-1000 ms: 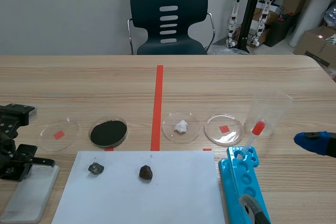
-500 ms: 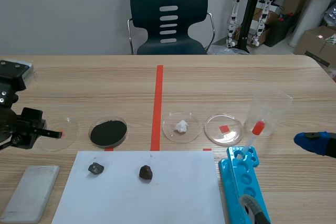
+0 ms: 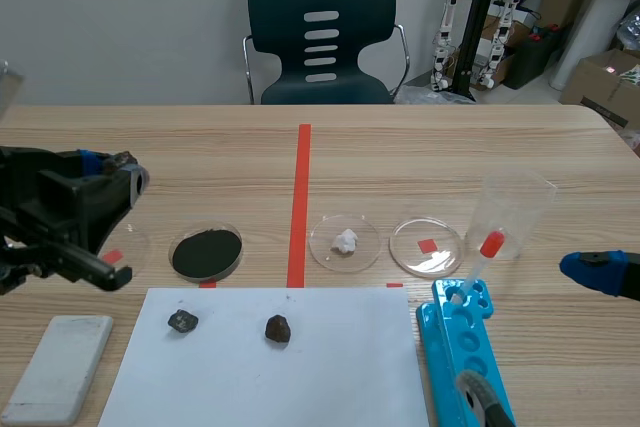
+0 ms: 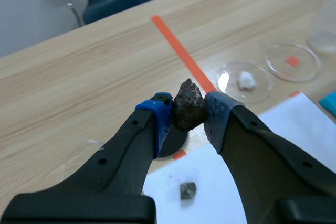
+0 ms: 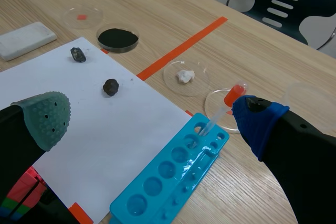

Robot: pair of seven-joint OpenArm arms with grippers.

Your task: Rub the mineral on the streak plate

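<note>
The mineral looks rough and bumpy. The tabletop is pale wood with lines. The sheet is plain matt paper. The blue tray is shiny smooth plastic

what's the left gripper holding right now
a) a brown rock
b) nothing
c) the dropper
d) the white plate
a: the left wrist view shows the left gripper shut on a brown rock, which is pinched at its tips.
</note>
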